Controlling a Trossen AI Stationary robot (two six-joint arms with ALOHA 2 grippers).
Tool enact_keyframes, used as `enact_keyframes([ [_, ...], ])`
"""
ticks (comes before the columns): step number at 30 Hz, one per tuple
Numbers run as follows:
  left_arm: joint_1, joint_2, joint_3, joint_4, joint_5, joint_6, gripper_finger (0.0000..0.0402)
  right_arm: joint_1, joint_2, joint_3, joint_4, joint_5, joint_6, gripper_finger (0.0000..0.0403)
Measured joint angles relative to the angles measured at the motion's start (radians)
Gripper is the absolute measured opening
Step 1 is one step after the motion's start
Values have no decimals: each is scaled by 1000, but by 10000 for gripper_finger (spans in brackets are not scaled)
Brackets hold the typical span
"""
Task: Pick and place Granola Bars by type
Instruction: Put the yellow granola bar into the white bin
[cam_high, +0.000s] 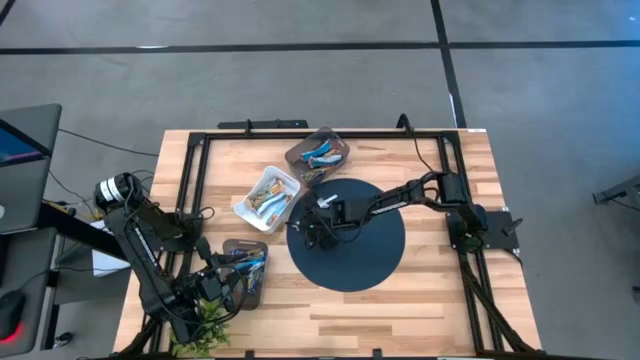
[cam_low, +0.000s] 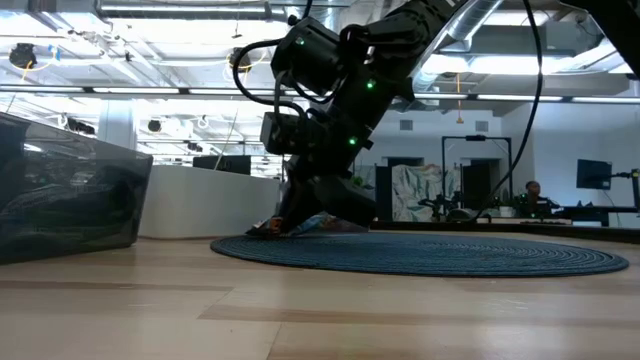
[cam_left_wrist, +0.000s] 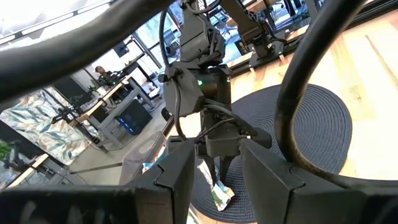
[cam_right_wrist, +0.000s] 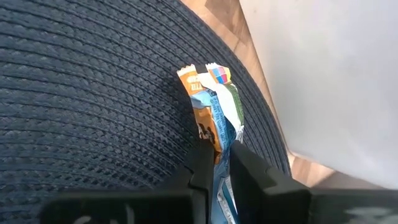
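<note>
A dark blue round mat (cam_high: 350, 250) lies mid-table. At its left edge my right gripper (cam_high: 312, 228) reaches in from the right, shut on one granola bar, its wrapper orange, white, green and blue. The low view shows the bar (cam_low: 305, 225) on the mat under the gripper (cam_low: 300, 212). My left gripper (cam_high: 228, 285) waits at the near left beside a tray (cam_high: 246, 268). Its fingers stand open with nothing between them (cam_left_wrist: 217, 152). My right gripper pinches the bar around its middle between its two fingers. The fingers slant down from the table's right side and run along the bar. The bar's far end lies flat on the mat.
Three trays hold more bars: one at the far middle (cam_high: 318, 153), a white one (cam_high: 268, 195) just left of the mat, whose wall (cam_right_wrist: 336, 74) stands close beyond the held bar, and one at the near left. A green plant (cam_high: 205, 328) sits by the left arm.
</note>
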Motion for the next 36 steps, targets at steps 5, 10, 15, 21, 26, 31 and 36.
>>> enact_keyframes([
  [5,0,0,0,0,0,0,125,13,-8,0,-9,31,-16,26],
  [10,0,0,0,0,0,0,125,29,-49,3,-12,29,-19,23],
  [15,0,1,0,0,0,0,126,37,-91,-1,-7,28,-47,24],
  [21,0,1,0,0,0,0,126,23,-113,1,100,-5,-100,21],
  [26,0,1,0,-1,-2,2,125,14,-115,1,206,-29,-176,23],
  [31,1,1,0,0,-8,4,126,-9,-115,2,320,-163,-227,21],
  [36,2,1,0,-1,-9,9,125,-30,-115,2,409,-262,-229,19],
])
